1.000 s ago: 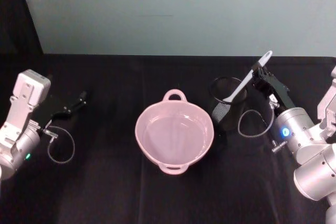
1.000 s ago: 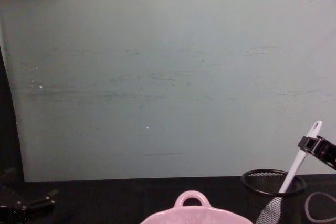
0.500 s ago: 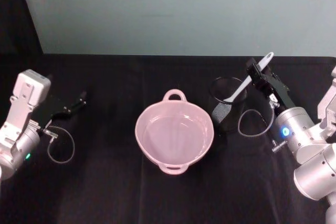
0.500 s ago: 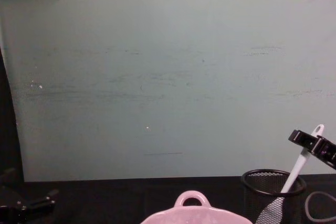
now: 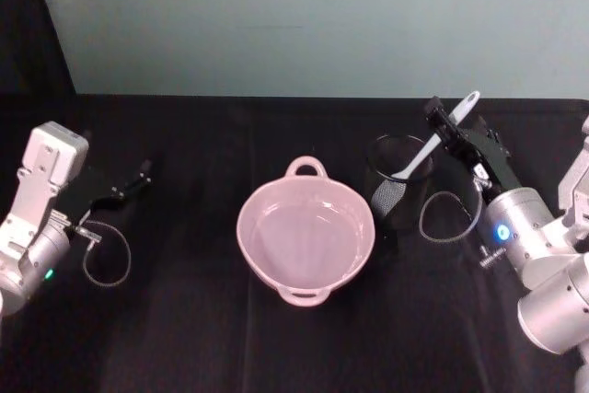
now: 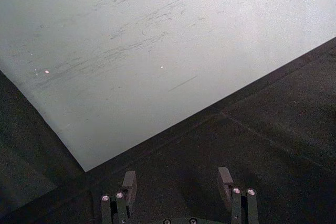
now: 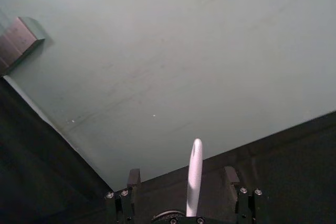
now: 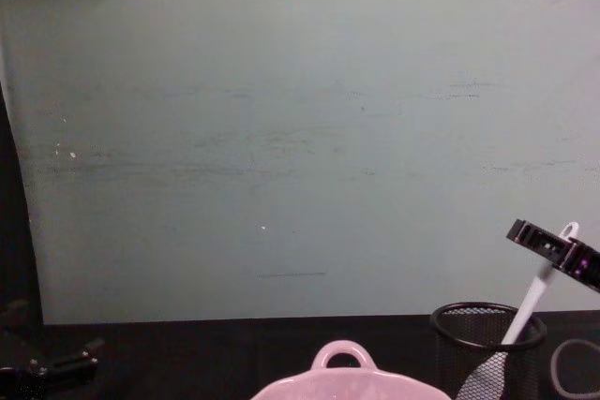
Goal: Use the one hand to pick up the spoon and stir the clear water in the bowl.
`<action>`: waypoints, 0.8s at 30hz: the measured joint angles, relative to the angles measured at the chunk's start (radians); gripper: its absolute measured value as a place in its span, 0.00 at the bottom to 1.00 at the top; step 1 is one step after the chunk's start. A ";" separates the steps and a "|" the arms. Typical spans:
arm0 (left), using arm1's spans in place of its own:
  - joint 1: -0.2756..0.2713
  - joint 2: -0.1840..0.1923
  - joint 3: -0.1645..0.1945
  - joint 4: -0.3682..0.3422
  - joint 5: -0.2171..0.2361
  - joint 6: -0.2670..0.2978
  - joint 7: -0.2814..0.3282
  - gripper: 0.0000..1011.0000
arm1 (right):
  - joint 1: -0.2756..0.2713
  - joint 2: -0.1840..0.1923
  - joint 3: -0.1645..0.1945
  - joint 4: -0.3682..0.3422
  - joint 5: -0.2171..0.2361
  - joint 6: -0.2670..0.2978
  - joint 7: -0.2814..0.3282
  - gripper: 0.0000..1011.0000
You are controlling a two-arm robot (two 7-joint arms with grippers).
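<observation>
Head view: bowl (image 5: pixel 306 240) nearest, water untouched. Just right of it, the spoon (image 5: pixel 440 134) leans in the mesh cup (image 5: pixel 398 192). Right gripper (image 5: pixel 448 129) straddles its handle, jaws apart; backing away should come next. Left gripper (image 5: pixel 129 183) idles open, far left.

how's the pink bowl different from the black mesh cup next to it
The bowl is pale pink, glossy and solid-walled; the cup is black wire mesh. The bowl is wide and shallow with loop handles at its rim; the cup is a narrower, upright cylinder. The bowl holds clear water; the cup holds the white spoon, leaning out with the open right gripper around its handle. Both stand open-topped on the black table.
</observation>
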 joint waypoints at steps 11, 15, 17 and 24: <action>0.000 0.000 0.000 0.000 0.000 0.000 0.000 1.00 | -0.101 0.048 0.017 -0.156 -0.057 0.002 0.019 0.99; 0.000 0.000 0.000 0.000 0.000 0.000 0.000 1.00 | -0.146 0.073 0.025 -0.207 -0.094 -0.009 0.024 0.99; 0.000 0.000 0.000 0.000 0.000 0.000 0.000 1.00 | -0.172 0.087 0.033 -0.234 -0.120 -0.020 0.027 0.99; 0.000 0.000 0.000 0.000 0.000 0.000 0.000 1.00 | -0.237 0.126 0.071 -0.279 -0.192 -0.067 0.036 0.99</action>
